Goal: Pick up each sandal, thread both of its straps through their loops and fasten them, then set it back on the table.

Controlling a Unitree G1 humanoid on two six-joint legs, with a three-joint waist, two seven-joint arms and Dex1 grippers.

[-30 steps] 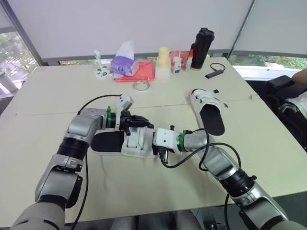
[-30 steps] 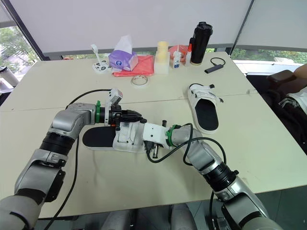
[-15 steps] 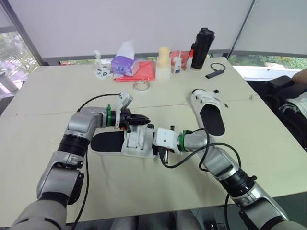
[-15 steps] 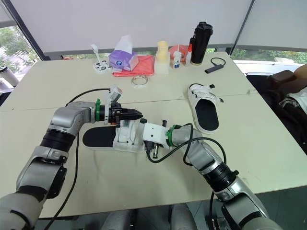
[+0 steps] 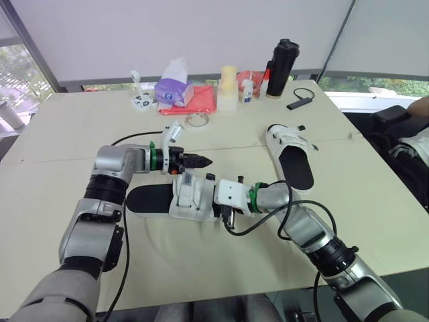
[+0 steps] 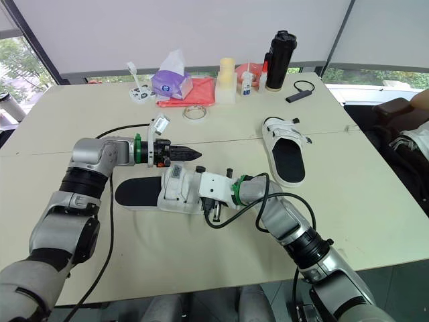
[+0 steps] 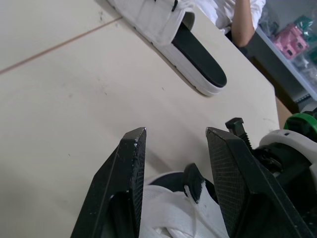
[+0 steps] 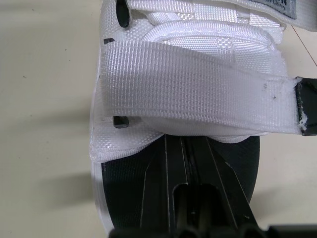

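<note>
Head view: near sandal (image 5: 181, 198) lies long axis left–right on the table (image 5: 67, 134), right gripper (image 5: 213, 194) against its strapped end, left gripper (image 5: 203, 161) hovering just beyond; left wrist view: fingers (image 7: 126, 173) narrowly parted, empty, straps (image 7: 168, 213) below; right wrist view: loose strap (image 8: 198, 94) ahead, grip unreadable, right arm nearer.

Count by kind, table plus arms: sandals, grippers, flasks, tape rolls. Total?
Sandals: 2 (near sandal, far sandal)
Grippers: 2 (left gripper, right gripper)
Flasks: 1 (black flask)
Tape rolls: 1 (tape roll)
Total: 6
</note>
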